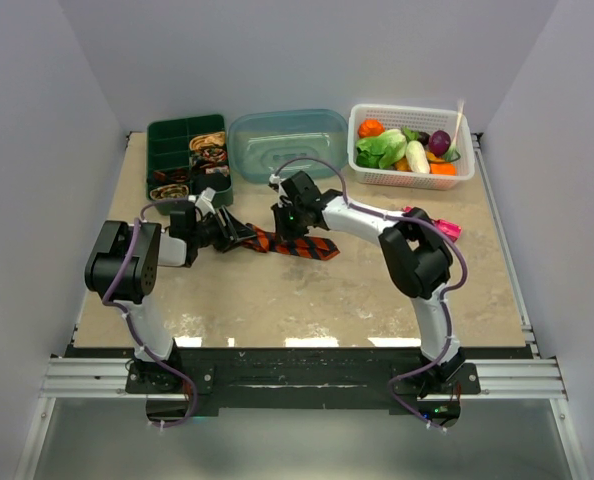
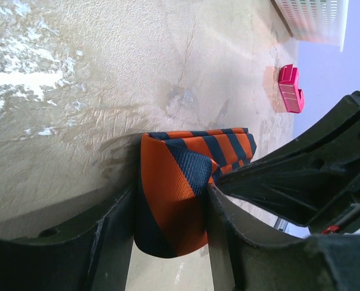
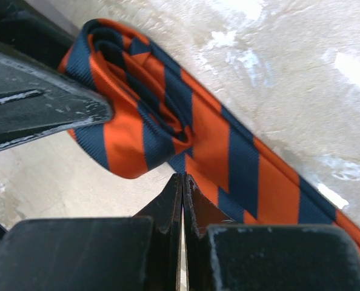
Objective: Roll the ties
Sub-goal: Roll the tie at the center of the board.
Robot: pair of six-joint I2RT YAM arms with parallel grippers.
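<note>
- Item under work: the orange striped tie (image 1: 299, 243) lies on the counter (image 1: 307, 300) near its centre, between the two arms.
- Left jaws: set partway apart and closed around the coiled end of the tie. The left wrist view shows fabric touching both fingers (image 2: 110, 242).
- Right jaws: closed tight with nothing visible between them. The tips sit at the edge of the tie, just beside the coil. Whether they press the fabric down cannot be told.
- Done so far, this tie: a coil of a few turns is formed at the left end, clear in the right wrist view.
- Left to do, this tie: a flat, unrolled length runs right from the coil along the counter. By my judgement the roll is begun but not far along.
- Done so far, other ties: several small rolled ties (image 1: 209, 146) sit in compartments of the green tray (image 1: 162, 135) at the far left. Some compartments look dark and possibly unfilled.
- No other loose tie is visible on the counter, so this appears to be the last one.
</note>
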